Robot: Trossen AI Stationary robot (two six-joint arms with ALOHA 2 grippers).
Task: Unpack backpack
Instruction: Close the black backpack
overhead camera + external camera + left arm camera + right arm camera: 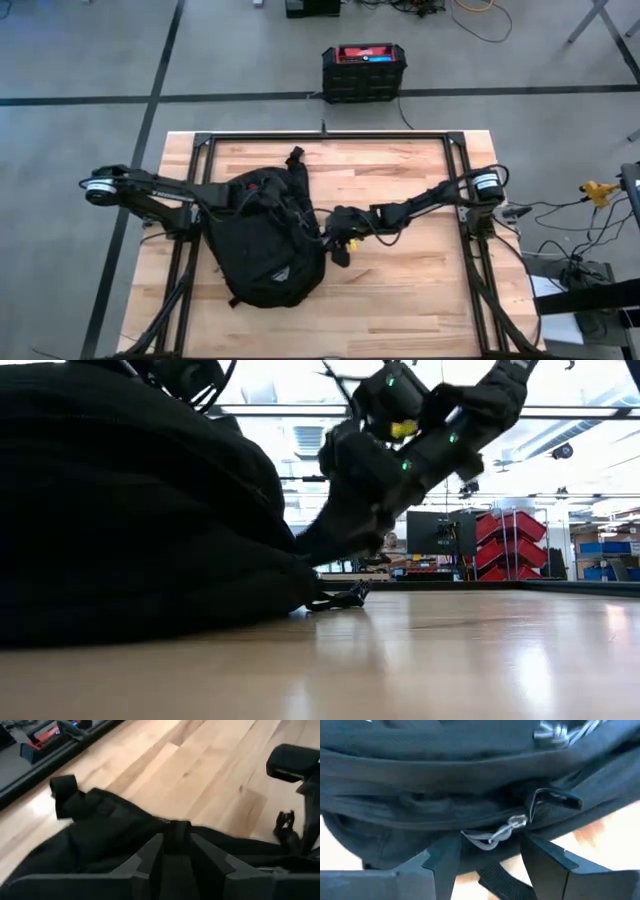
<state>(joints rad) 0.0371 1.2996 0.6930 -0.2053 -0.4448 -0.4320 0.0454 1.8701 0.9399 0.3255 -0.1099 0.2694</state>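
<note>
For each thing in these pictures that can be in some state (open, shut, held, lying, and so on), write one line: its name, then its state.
backpack: lying flat on the table, main zip looks shut
zip pull: hanging loose between the right gripper's fingers, not pinched
left gripper: shut on a fold of backpack fabric
right gripper: open, at the backpack's side by the zip
black-and-red box: on the floor beyond the table, lid shut

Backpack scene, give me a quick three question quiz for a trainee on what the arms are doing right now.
1. True or false: the backpack lies on the wooden table.
2. Which gripper faces the zipper pull? A) left B) right
3. Fill in: the left gripper has its fingers on either side of a fold of black ____.

Key: 1 true. 2 B, the right gripper, fingers open, pull between them. 3 fabric.
</note>
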